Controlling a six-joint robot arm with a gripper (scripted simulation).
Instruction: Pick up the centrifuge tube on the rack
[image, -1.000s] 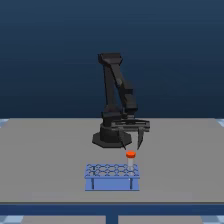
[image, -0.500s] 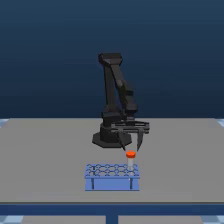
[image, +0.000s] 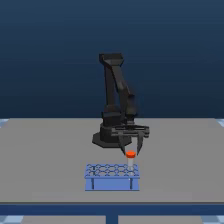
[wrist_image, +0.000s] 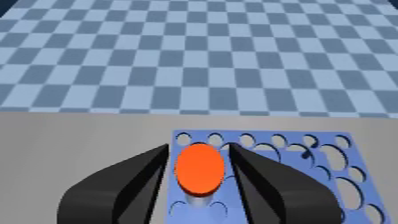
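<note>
Centrifuge tube (image: 130, 156) upright, orange-red cap uppermost, whitish body running down toward the far corner of the rack (image: 112, 176) on the exterior view's right. Whether the tapered tip sits in a hole or hangs just clear of the grid: cannot tell, too small and blurred in that view. Cap (wrist_image: 199, 169) in the gap between the two dark fingers (wrist_image: 124, 192) in the wrist view, a little space left on each side. Gripper (image: 131, 150) pointing straight down, still open and coming down around the cap, not yet clamped on it. Rack light blue, low and rectangular, with a top grid of round holes (wrist_image: 311, 150) and two dark vertical bars on its front face. Resting on the grey worktop (image: 45, 160), near the front edge. Black arm (image: 117, 100) rising from its base (image: 106, 137) behind the rack, folded forward over it. Pale blue chequered floor (wrist_image: 195, 55) beyond the worktop in the wrist view.
</note>
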